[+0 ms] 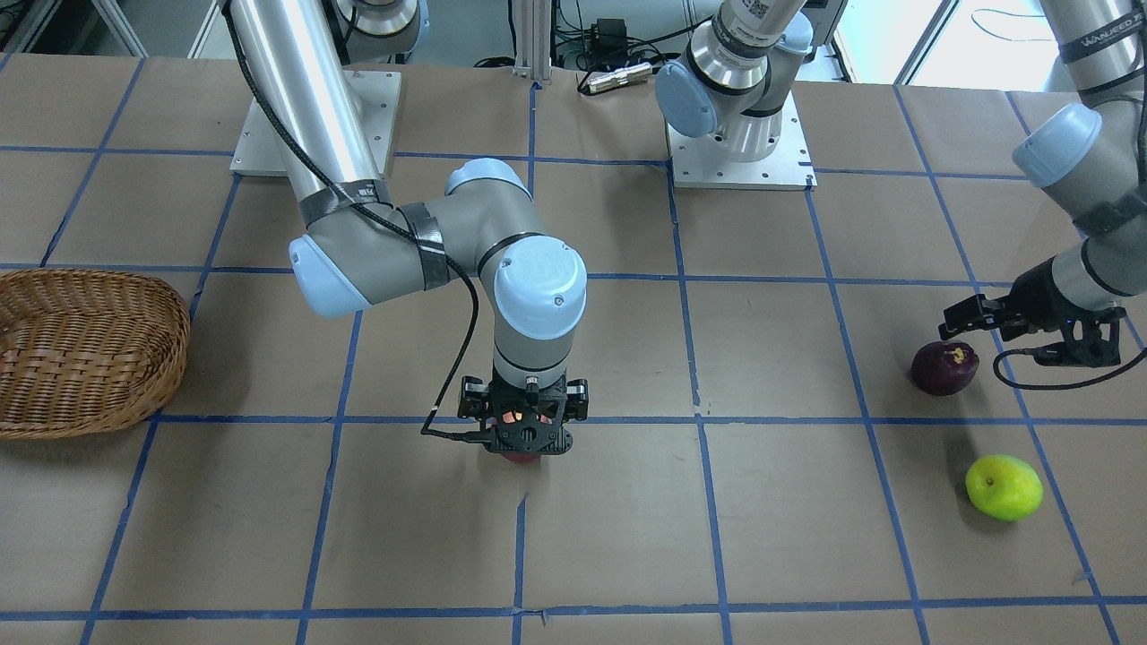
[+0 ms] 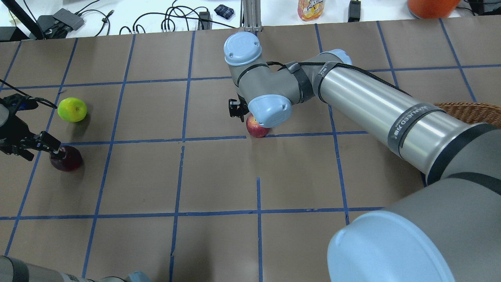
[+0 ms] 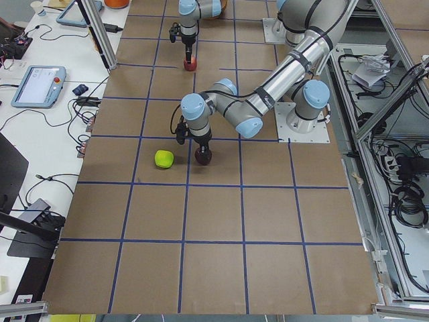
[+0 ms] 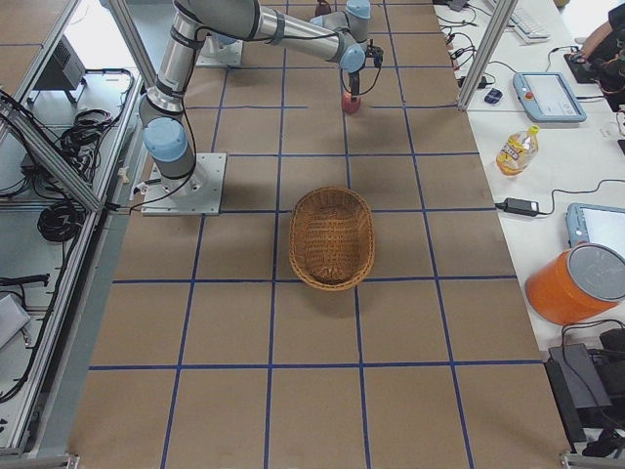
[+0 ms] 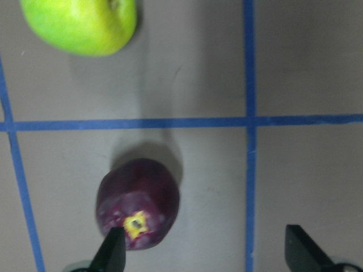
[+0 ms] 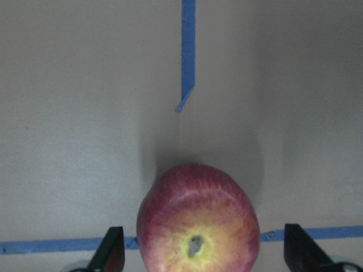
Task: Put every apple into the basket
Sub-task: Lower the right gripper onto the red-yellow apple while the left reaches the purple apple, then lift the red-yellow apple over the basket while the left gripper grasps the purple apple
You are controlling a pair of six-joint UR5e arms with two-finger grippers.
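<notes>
A red apple point(image 6: 198, 221) with a yellowish stem end sits on the table between the fingers of my open right gripper point(image 6: 204, 252); it barely shows under the gripper in the front view point(image 1: 518, 457). A dark purple apple point(image 5: 138, 204) lies off-centre by the left fingertip point(image 5: 110, 252) of my open left gripper point(image 5: 204, 249), which hovers just above it. A yellow-green apple point(image 5: 79, 25) lies a little beyond it point(image 1: 1004, 486). The wicker basket point(image 1: 81, 349) is empty, far out on my right side point(image 4: 332, 237).
The table is brown paper with a blue tape grid. The two arm base plates point(image 1: 739, 148) stand at the robot's edge. A drink bottle point(image 2: 311, 8), cables and tablets lie on the bench beyond the far edge. An orange bucket point(image 4: 576, 283) stands off the table.
</notes>
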